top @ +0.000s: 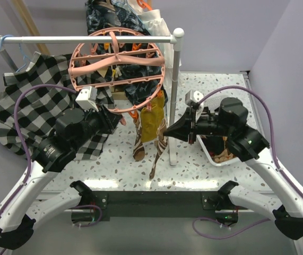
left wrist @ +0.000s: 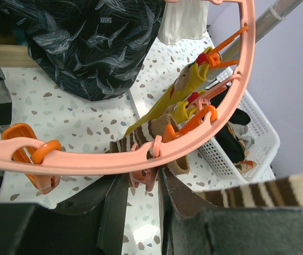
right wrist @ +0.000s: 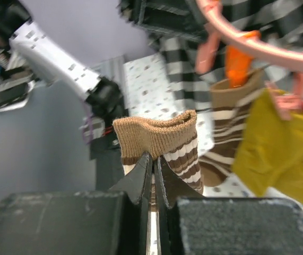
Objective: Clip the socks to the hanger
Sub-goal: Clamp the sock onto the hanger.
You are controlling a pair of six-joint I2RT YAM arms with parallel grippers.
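On white rail (top: 87,39), centre rear: hanger (top: 117,64), round, salmon-pink, ring w/ crossbars, hung by its top hook, small clips dangling from ring

- Item 1, left gripper (left wrist: 143,186): at near rim of hanger, coming from below; fingers only narrowly apart, clamped on a pink clip (left wrist: 143,178) that hangs from the ring
- Item 2, right gripper (right wrist: 154,164): right of hanger, lower than the ring; fingers pressed together on cuff of held sock (right wrist: 162,141), brown w/ cream stripes; rest of sock hangs down from the tips
- Item 3, clipped striped sock (right wrist: 231,114): same pattern, fixed at ring by orange clip (right wrist: 236,66); near held sock, not touching it
- Item 4, mustard socks (right wrist: 284,154): clipped to ring just beside item 3; exact count cannot be told
- Item 5, basket (left wrist: 257,133): white, slotted walls, on table right of hanger; loose socks (left wrist: 231,141) inside, dark & striped
- Item 6, checkered shirt (top: 29,106): black/white, large, hangs at left end of rail, next to left arm
- Item 7, dark garment (left wrist: 87,48): black w/ pale print, behind hanger
- Item 8, table (top: 114,154): white, speckled
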